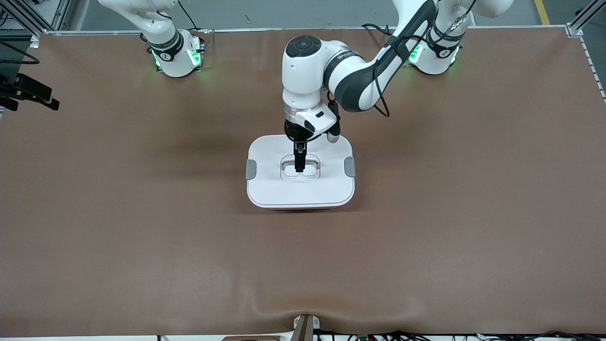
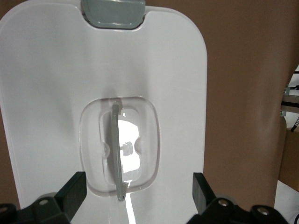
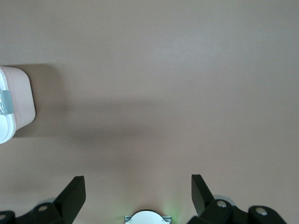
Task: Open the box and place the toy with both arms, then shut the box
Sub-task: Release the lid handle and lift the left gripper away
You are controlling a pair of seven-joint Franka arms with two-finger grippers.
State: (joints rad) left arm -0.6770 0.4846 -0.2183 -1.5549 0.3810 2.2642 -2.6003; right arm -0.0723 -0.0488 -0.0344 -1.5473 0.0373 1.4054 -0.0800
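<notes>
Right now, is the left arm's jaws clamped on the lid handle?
No: the left gripper stands open, its fingers wide of the handle on both sides.

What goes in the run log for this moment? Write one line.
box: lid on | left gripper: open over handle | right gripper: open, waiting

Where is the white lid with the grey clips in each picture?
Front view: the white plastic lid sits shut on the pink box mid-table, under the open left gripper.
Left wrist view: the lid fills most of the picture.
Right wrist view: only a corner shows at the edge.
Shared landmark: a grey side clip.
</notes>
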